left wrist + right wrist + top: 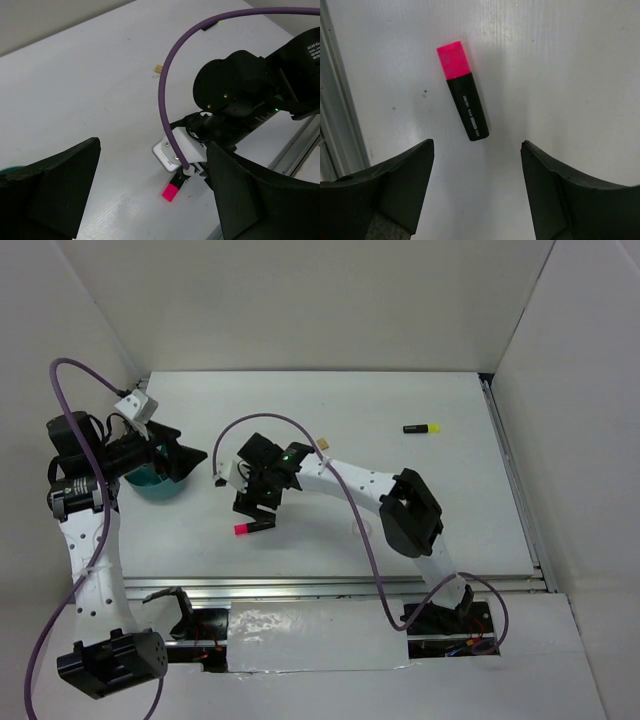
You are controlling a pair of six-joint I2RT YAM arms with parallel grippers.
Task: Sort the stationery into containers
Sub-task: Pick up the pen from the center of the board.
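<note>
On the tabletop [400,440], the teal cup [150,485] sits at the left beneath the released, empty left pincer [190,455]. The risk, as I judge it: the right pincer [476,145], spread and holding nothing, could nudge or roll the pink marker [463,107], which lies slantwise just ahead of the finger gap, black end nearest, close to the tabletop's near edge.

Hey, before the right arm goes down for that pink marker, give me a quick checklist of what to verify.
1. right gripper open and empty: ok.
2. pink marker lying flat, nothing touching it: ok.
3. Marker between the fingers: not ok, it lies beyond the tips.
4. left gripper apart from the right one: ok.
5. Room in the teal cup: cannot tell, the left gripper hides most of it.
</note>
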